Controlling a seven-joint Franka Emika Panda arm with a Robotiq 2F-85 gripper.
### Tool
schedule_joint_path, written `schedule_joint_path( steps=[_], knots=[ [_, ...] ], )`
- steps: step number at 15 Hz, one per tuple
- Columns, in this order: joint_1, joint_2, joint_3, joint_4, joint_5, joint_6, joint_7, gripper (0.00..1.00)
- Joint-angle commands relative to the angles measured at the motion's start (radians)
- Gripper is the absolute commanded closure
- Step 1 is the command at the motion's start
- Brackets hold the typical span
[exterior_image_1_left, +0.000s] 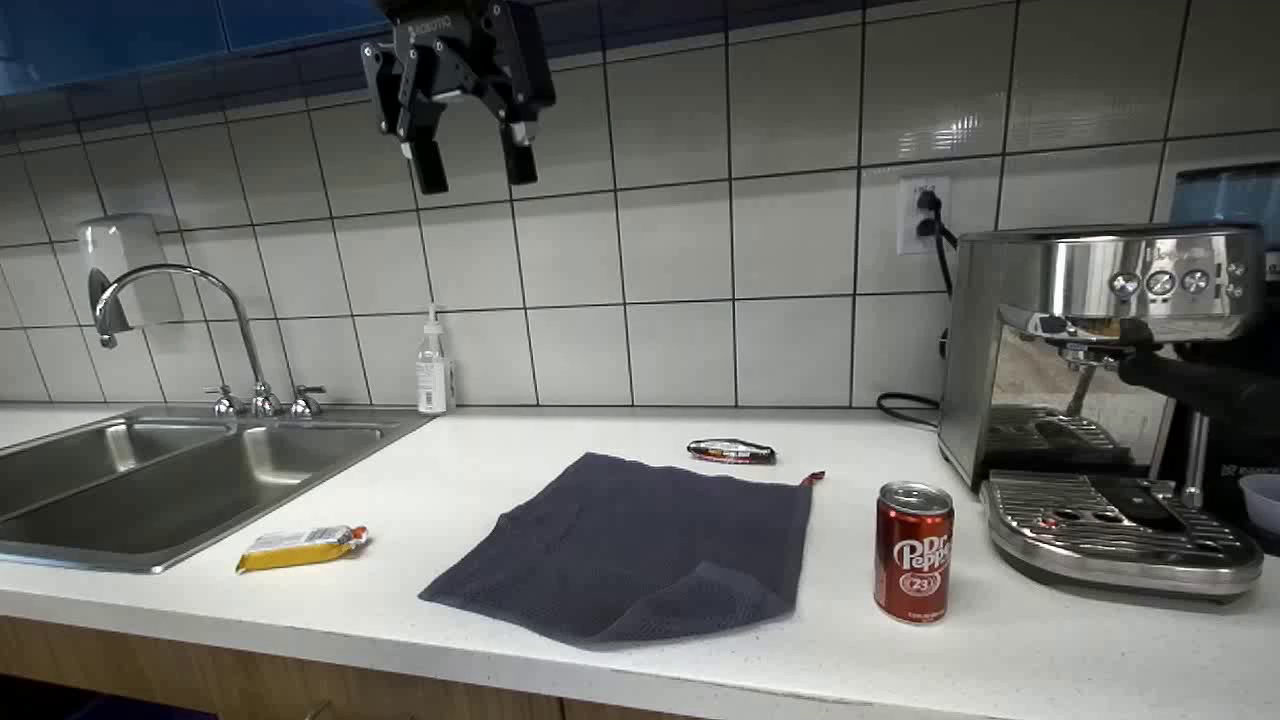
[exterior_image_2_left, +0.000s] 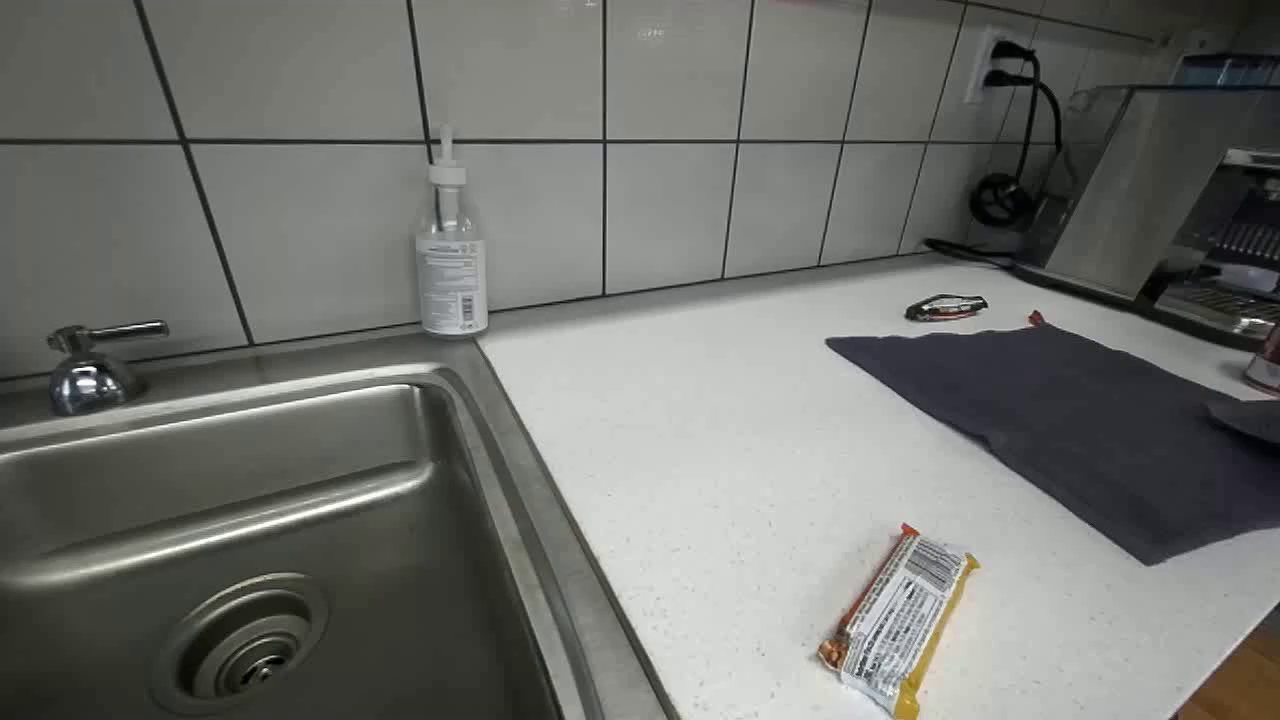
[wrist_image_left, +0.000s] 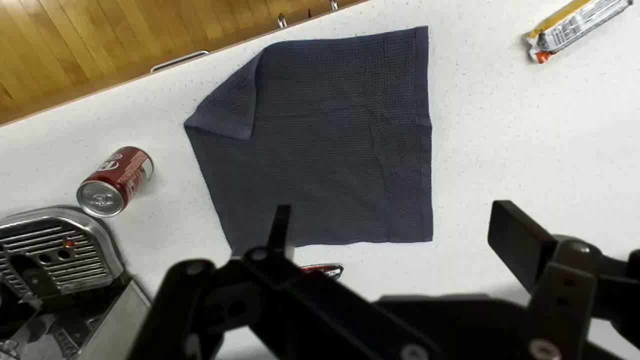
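Observation:
My gripper (exterior_image_1_left: 476, 178) is open and empty, high above the counter in front of the tiled wall. Its spread fingers also show in the wrist view (wrist_image_left: 392, 215). A dark grey-blue cloth (exterior_image_1_left: 650, 545) lies spread below it, with one front corner folded over (wrist_image_left: 227, 110) and a small red tag at a back corner (exterior_image_1_left: 814, 478). A red Dr Pepper can (exterior_image_1_left: 913, 553) stands upright beside the cloth. A yellow-and-white wrapped bar (exterior_image_2_left: 900, 620) lies between cloth and sink. A small dark wrapped item (exterior_image_2_left: 945, 307) lies behind the cloth, partly hidden by a finger in the wrist view (wrist_image_left: 327, 270).
A steel coffee machine (exterior_image_1_left: 1100, 400) stands beyond the can, its black cords running to a wall outlet (exterior_image_1_left: 922, 215). A double sink (exterior_image_1_left: 190, 500) with a tall faucet (exterior_image_1_left: 240, 310) lies at the opposite end. A white-labelled pump bottle (exterior_image_2_left: 452, 270) stands at the sink's back corner.

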Motion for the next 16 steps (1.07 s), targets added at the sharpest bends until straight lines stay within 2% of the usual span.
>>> schedule_joint_path(
  steps=[1, 7, 16],
  knots=[
    [-0.004, 0.001, 0.003, 0.002, 0.002, -0.001, -0.002, 0.00],
    [-0.004, 0.001, 0.003, 0.002, 0.002, -0.001, -0.002, 0.00],
    [-0.004, 0.020, 0.030, -0.130, -0.037, 0.109, 0.000, 0.00]
  ],
)
